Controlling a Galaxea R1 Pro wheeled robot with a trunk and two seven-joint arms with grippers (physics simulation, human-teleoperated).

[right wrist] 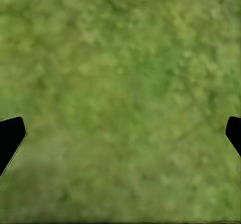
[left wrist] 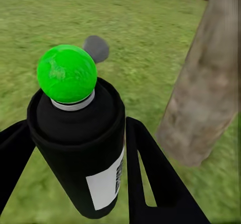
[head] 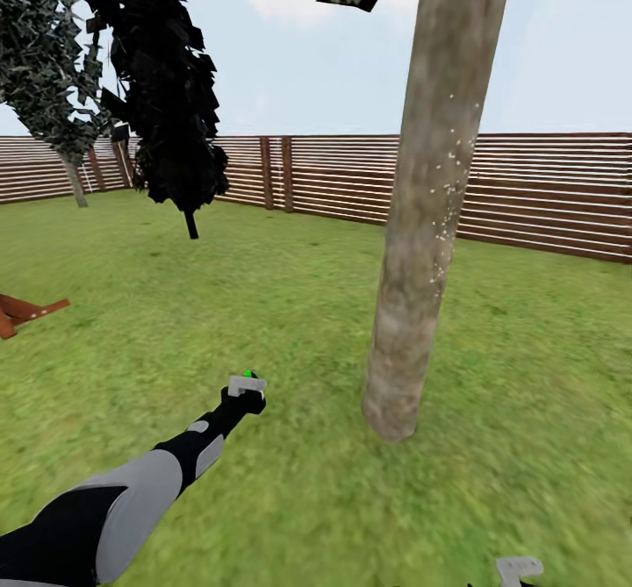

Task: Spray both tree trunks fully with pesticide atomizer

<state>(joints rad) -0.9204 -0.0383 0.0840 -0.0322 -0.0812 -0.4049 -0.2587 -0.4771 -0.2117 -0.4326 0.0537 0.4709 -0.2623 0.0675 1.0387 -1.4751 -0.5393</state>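
clamped between the left gripper (left wrist: 80,184) fingers, a matte black cylindrical pesticide atomizer (left wrist: 80,148) with a glossy green cap is held beside the mottled tree trunk (head: 426,218); the right gripper (right wrist: 120,133) is spread apart over blurred grass (right wrist: 120,73).

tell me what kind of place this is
Most likely a fenced back garden, rendered in a simulator. A green lawn runs to a brown slatted wooden fence, a bare tree trunk stands close ahead, and dark conifers grow near the fence under open sky.
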